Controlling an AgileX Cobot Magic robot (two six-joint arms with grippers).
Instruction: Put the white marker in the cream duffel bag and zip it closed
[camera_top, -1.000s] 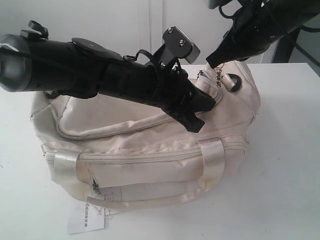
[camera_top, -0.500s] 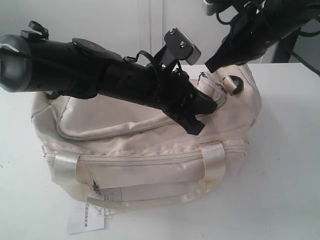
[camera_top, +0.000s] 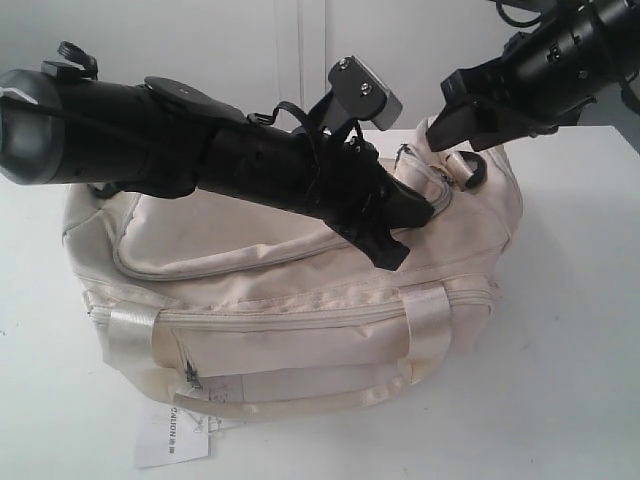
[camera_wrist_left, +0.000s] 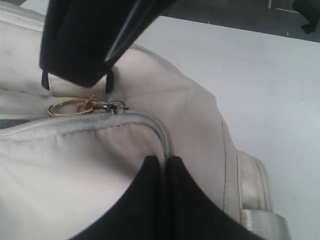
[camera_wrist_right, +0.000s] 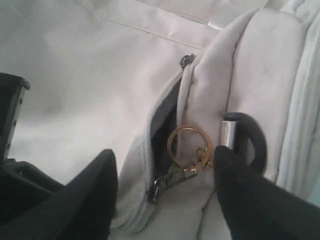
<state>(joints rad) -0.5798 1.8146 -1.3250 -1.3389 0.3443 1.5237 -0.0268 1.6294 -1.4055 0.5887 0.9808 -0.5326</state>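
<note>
The cream duffel bag (camera_top: 250, 290) lies on its side on the white table, its near handle (camera_top: 300, 400) at the front. My left gripper (camera_top: 420, 212) reaches across the bag and is shut (camera_wrist_left: 164, 161) on the fabric at the grey zipper seam (camera_wrist_left: 161, 131). The zipper pull with its gold ring (camera_wrist_right: 185, 145) rests near the end of the track, leaving a short gap that shows dark lining (camera_wrist_right: 162, 125). My right gripper (camera_top: 450, 115) hovers open (camera_wrist_right: 165, 167) over that pull, one finger on each side, touching nothing. The white marker is hidden.
A black strap ring (camera_wrist_right: 252, 140) sits beside the pull at the bag's end. A white paper tag (camera_top: 172, 435) lies on the table (camera_top: 580, 350) at the bag's front left. The left arm (camera_top: 150, 140) spans the bag's top.
The right gripper let go of the zipper pull, opened and drew back up and to the right. The left gripper kept its pinch on the bag.
</note>
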